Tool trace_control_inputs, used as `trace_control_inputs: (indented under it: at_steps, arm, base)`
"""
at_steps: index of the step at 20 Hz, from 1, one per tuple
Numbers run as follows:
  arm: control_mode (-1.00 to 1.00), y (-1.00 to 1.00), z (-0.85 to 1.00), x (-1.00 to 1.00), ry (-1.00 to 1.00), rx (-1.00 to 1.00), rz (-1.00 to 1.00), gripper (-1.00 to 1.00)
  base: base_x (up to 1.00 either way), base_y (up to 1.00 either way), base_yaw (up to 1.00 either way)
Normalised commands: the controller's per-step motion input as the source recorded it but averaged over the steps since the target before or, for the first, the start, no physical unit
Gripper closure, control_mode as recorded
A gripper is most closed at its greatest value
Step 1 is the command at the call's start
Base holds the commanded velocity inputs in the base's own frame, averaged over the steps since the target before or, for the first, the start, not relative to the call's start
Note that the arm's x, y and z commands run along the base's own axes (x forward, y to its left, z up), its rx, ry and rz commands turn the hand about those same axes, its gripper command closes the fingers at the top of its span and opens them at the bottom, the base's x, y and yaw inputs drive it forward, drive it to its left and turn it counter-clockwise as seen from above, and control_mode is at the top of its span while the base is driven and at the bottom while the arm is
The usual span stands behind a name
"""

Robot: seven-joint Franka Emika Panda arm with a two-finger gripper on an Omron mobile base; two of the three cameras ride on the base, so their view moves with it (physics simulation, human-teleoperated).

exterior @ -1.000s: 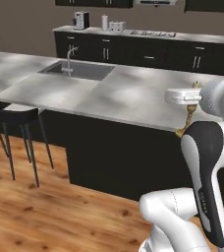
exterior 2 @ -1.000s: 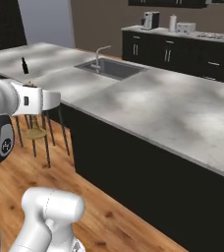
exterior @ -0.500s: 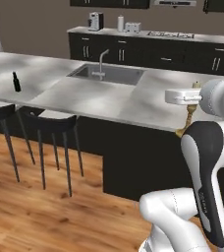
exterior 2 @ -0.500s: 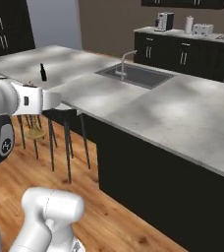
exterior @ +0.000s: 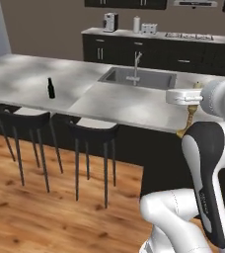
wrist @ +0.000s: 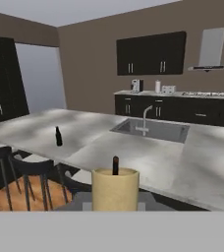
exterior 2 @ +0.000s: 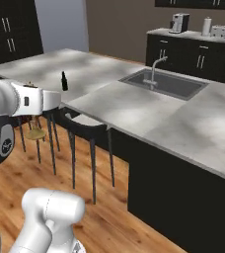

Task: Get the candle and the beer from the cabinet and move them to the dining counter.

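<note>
My gripper is shut on the candle, a slim tan-gold stick with a flared base that hangs below the white hand, just off the near edge of the dining counter. In the right base view the gripper holds the candle over the floor beside the stools. The hand view has the candle and its dark wick at bottom centre. The beer, a small dark bottle, stands upright on the dining counter, far to the left of my hand; it also shows as the beer and the beer.
An inset steel sink with a faucet lies in the marble top. Dark stools line the counter's near side over a wooden floor. A back counter with appliances and tall dark cabinets bound the room.
The whole picture has shifted right, so the base has driven left along the counter. The beer has come into view. The arm holds the same pose with the candle.
</note>
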Motion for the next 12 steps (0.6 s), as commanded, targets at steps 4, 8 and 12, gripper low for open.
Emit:
trace_control_inputs:
  at_steps: [4, 8, 12]
  arm:
    - [1.0, 0.0, 0.0, 0.0, 0.0, 0.0, 0.0, 1.0]
    - [1.0, 0.0, 0.0, 0.0, 0.0, 0.0, 0.0, 1.0]
    - [1.0, 0.0, 0.0, 0.0, 0.0, 0.0, 0.0, 1.0]
  base:
    - [0.88, 1.0, -0.07]
    - [0.86, 1.0, -0.15]
    - [0.83, 1.0, -0.2]
